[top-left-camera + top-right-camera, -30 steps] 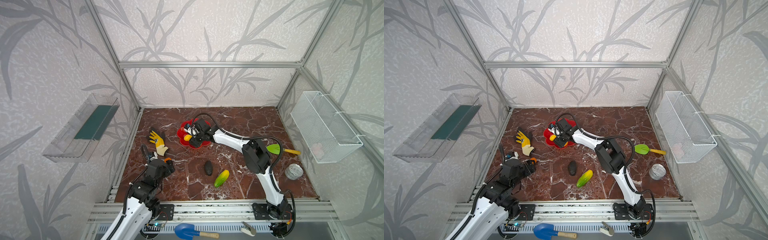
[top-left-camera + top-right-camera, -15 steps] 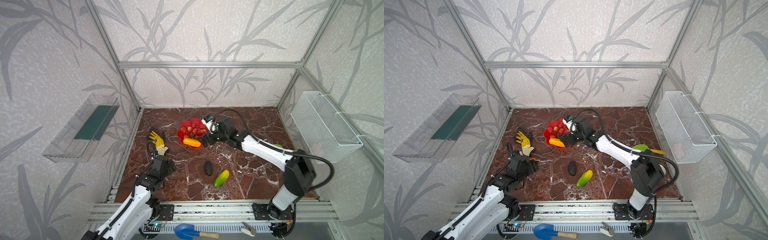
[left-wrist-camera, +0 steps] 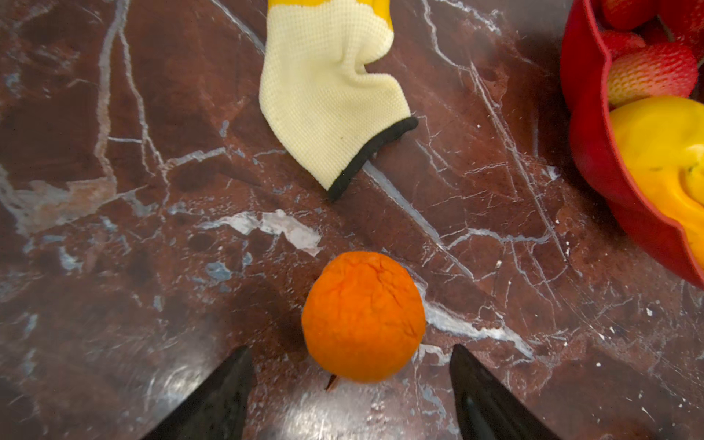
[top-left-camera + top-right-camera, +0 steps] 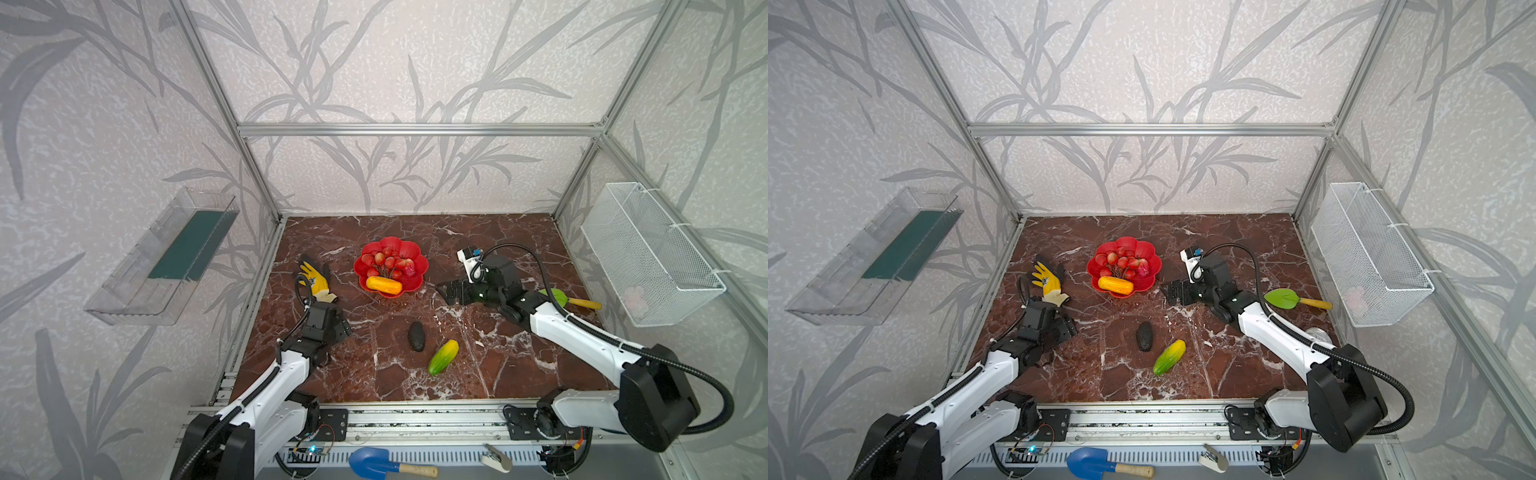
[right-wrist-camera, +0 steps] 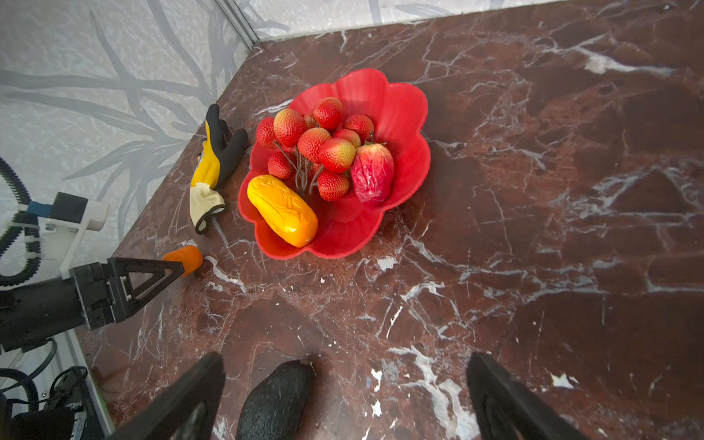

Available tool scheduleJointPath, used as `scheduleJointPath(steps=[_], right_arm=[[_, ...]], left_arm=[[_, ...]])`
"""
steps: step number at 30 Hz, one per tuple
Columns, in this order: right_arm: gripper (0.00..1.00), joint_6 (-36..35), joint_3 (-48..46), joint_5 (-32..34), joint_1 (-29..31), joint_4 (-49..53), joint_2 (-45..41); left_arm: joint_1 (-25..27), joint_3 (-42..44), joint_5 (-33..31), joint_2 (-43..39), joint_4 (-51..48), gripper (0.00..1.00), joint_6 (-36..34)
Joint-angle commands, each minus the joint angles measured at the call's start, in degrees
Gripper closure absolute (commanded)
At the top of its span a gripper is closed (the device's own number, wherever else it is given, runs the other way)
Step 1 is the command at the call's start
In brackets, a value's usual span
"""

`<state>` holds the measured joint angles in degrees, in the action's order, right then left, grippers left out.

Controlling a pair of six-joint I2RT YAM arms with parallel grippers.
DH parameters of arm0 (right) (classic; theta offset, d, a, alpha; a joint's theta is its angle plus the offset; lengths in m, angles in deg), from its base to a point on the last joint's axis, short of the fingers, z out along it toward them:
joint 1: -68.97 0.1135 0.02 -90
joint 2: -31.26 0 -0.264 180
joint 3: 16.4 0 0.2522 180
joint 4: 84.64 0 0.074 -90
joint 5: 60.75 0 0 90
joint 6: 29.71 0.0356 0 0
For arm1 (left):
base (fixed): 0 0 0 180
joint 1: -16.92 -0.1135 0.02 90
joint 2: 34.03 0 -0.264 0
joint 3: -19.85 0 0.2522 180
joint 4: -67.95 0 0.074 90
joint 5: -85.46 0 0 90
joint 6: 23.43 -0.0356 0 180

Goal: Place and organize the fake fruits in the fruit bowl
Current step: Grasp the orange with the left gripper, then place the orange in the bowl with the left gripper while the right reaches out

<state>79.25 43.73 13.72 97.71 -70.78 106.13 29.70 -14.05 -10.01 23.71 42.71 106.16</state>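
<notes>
Two arms, same build.

Left arm (image 4: 266,386): white link shells, black joint housings, black base block.

Right arm (image 4: 582,338): likewise white over black, bulky black elbow housing. Ribbed black hose (image 4: 728,409) in a wide loop at elbow. Thinner black cable (image 4: 513,246) arched above wrist. White camera block (image 4: 467,256) with small blue tab.

Left gripper (image 3: 350,347): matte black wedge fingers (image 3: 224,396). Side-on, triangular cut-outs, small screw heads on black mount.

Right gripper (image 5: 346,358): matching black wedges.
</notes>
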Motion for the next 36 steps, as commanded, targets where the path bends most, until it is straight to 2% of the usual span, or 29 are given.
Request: scheduleJointPath(steps=[1,5,10,13,17,21,24,26,36], right_arm=[[0.01,0.5,0.1,-0.4,-0.8,-0.8,-2.3],[0.01,0.1,0.8,-0.4,-1.1,-1.0,-1.5],[0.01,0.8,0.6,-0.8,-1.3,-2.3,-0.3],[0.01,1.0,0.3,-0.7,-1.3,-2.6,0.3],[0.01,1.4,0.0,-0.7,-1.6,-3.6,1.2],[0.01,2.0,0.1,-1.0,-1.6,-4.1,3.1],[0.01,2.6,0.1,-1.4,-1.7,-3.7,4.4],[0.01,3.0,-0.3,-1.6,-1.7,-3.4,4.5],[0.01,3.8,-7.2,0.9,-1.7,0.1,-2.8]], left_arm=[[-0.8,-2.1,1.6,3.9,4.6,0.20,0.0],[-1.5,-3.8,3.1,9.7,6.5,0.27,-0.1],[-1.9,-5.2,5.2,14.0,8.7,0.54,0.7],[-1.9,-6.4,7.2,14.2,6.7,0.66,-0.6],[-1.4,-6.5,13.0,11.4,6.6,0.73,-1.5],[4.7,-10.4,13.1,8.7,5.2,0.75,-2.9],[9.8,-16.5,10.6,10.3,3.2,0.75,-5.9],[11.2,-20.2,11.4,12.6,3.9,0.75,-7.4],[14.3,-40.0,17.4,36.7,7.5,0.75,-11.8]])
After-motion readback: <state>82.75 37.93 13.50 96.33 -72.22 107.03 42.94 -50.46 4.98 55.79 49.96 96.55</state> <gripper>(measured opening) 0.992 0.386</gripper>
